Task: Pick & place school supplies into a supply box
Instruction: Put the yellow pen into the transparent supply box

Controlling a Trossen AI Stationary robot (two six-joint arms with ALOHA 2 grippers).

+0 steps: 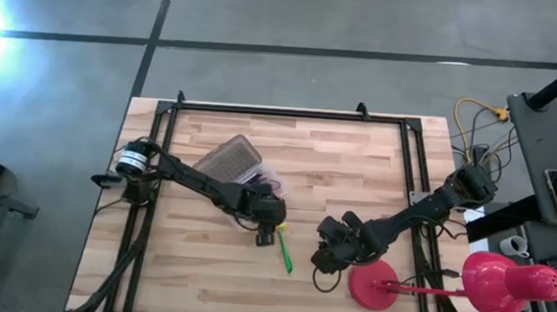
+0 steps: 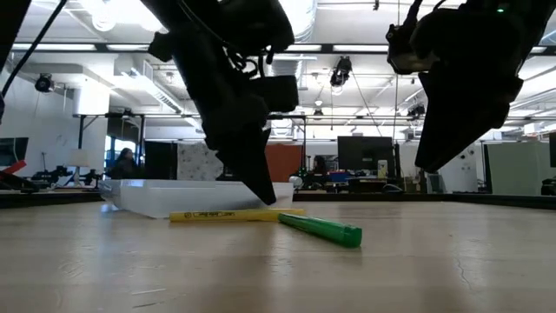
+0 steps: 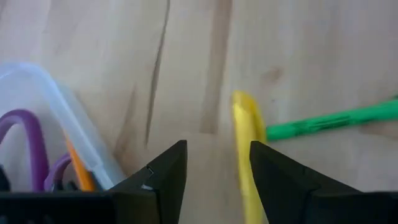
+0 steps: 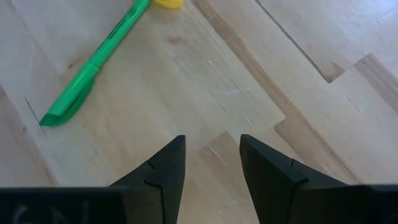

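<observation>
The left hand (image 3: 214, 180) hangs low over the tabletop (image 1: 356, 171), fingers spread, with nothing in them. A yellow marker (image 3: 245, 149) lies right by one finger, and the green marker (image 3: 329, 121) lies just past it. The supply box (image 3: 56, 118) sits on its other side, purple scissors (image 3: 28, 143) inside. Next it probably must slide over and pinch the yellow marker. The marker's label is too small to read. The right hand (image 4: 211, 165) waits nearby, spread.

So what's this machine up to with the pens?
It's tidying school supplies into the clear supply box. The left end effector, open, hovers low beside a yellow marker next to the box. A green marker lies loose nearby. The right end effector, open and empty, waits near the red lamp.
</observation>
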